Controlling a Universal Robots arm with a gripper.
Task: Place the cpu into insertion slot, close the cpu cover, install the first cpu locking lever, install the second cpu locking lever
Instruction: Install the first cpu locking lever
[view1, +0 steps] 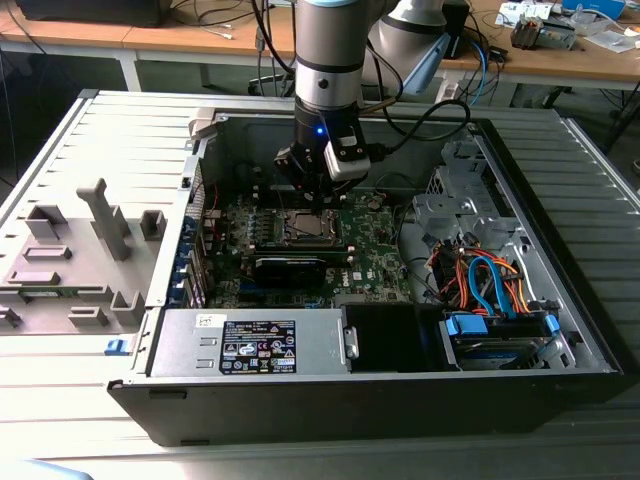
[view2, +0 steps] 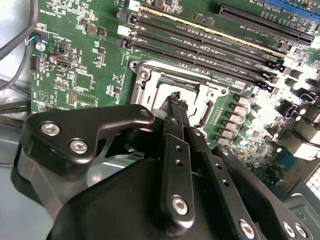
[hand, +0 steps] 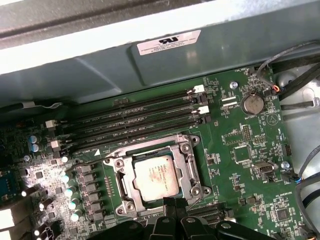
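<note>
The cpu (hand: 156, 176) lies flat in the insertion slot (hand: 116, 166) on the green motherboard (hand: 240, 150), its silvery top showing. The cpu cover (hand: 192, 167) lies down around the cpu as a metal frame with a cut-out middle. My gripper (hand: 170, 202) is shut, its two black fingertips pressed together with nothing seen between them, right at one edge of the socket. In the second wrist view the gripper (view2: 174, 96) hangs just over the cover (view2: 159, 79). In the exterior view the gripper (view1: 309, 192) stands just above the socket (view1: 306, 226), inside the open computer case.
Black memory slots (hand: 135, 115) run beside the socket, with the case wall (hand: 150, 65) beyond them. A power supply (view1: 255, 345) sits at the front of the case. Drive bays with orange and blue cables (view1: 485, 285) fill the exterior view's right. A grey fixture tray (view1: 80, 250) lies outside the case.
</note>
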